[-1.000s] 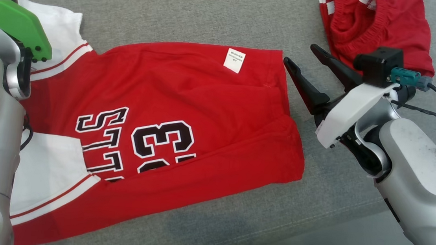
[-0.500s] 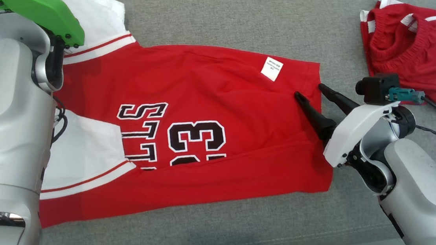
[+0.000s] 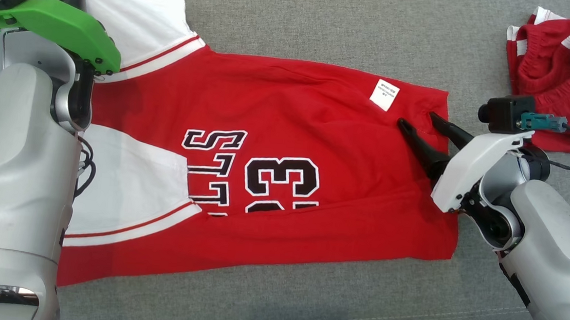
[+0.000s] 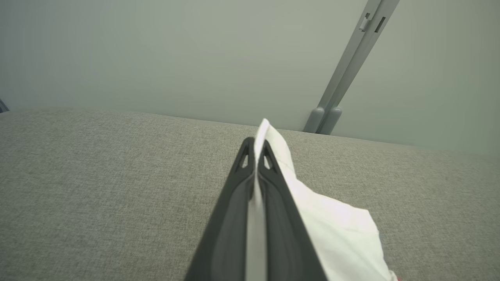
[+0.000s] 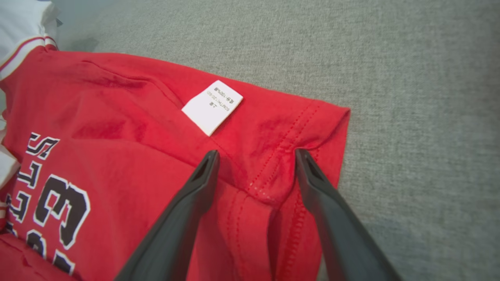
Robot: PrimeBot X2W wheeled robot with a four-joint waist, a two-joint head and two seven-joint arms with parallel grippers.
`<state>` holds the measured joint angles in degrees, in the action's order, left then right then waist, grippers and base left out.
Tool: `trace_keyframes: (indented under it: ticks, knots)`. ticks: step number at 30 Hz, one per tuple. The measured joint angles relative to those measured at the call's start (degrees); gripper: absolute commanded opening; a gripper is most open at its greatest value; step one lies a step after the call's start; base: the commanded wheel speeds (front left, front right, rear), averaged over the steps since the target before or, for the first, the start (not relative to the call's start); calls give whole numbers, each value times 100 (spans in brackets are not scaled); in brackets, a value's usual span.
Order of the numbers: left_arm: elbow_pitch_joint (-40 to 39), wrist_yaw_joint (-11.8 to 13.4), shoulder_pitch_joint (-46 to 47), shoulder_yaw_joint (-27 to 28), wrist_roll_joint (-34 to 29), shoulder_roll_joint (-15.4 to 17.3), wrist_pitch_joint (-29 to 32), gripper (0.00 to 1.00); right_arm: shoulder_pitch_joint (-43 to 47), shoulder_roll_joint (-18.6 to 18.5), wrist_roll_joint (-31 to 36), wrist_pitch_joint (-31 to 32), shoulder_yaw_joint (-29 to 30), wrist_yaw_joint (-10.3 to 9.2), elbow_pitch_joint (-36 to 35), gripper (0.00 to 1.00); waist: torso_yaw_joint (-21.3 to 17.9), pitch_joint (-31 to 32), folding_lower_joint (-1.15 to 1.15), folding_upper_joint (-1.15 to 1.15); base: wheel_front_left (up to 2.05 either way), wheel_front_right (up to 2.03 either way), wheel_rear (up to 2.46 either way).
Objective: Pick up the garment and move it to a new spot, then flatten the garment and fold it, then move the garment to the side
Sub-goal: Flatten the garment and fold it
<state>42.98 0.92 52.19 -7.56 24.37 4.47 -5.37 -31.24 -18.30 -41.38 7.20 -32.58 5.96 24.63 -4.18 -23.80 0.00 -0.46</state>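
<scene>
Because the garment [image 3: 287, 129] has to be flattened before it can be folded, it is held at one end and approached at the other. It is laid across the grey upholstered surface [image 3: 328, 24], near the middle of the head view, with its red body spread out and the black-and-white lettering uppermost. A few shallow creases are seen toward its right edge.

The left end effector [image 4: 256, 150] is pressed together on a thin layer of the white sleeve [image 3: 132, 18]. In the left wrist view the cloth is sandwiched between the two dark fingers. That pinch is judged to serve as an anchor, so that the fabric can be drawn taut from the opposite side.

The right end effector [image 3: 417, 119] is spread wide, with nothing gripped. It is set over the hem corner [image 5: 332, 125], just beside the white label [image 3: 384, 94]. In the right wrist view a raised pucker of stitched hem is seen between its two fingers. Whether the tips are touching the cloth cannot be told. The wide spread is judged to be chosen so that this pucker can be taken in once the jaws are closed.

A second red garment [image 3: 566, 76] is lying well apart at the upper right, beyond the right arm, where it would not be caught by a pull. Flattening is judged to be the step in hand. Folding and the move to the side are not yet done.
</scene>
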Motion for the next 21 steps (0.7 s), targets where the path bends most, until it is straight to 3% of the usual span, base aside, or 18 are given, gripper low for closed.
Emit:
trace_keyframes:
  ticks: [4, 7, 10, 21]
  knots:
    - [-19, -14, -12, 7, 2, 1, -27, 0, -24, 1, 0, 0, 13, 0, 65, 46, 15, 4, 0, 0, 0, 0, 0]
    - [-26, -14, -65, 21, 15, 4, -33, 0, -82, 11, 0, 0, -1, 0, 119, 30, 20, 9, 0, 0, 0, 0, 0]
    - [-26, -15, -87, 33, 15, 18, -78, 0, -127, 24, 26, -1, -78, 1, 147, 0, 23, 19, 0, 0, 0, 0, 0]
    - [-98, -70, -269, 328, 310, 32, -320, 0, -223, 40, -119, -527, 299, 9, 79, 0, 28, 147, 0, 0, 0, 0, 0]
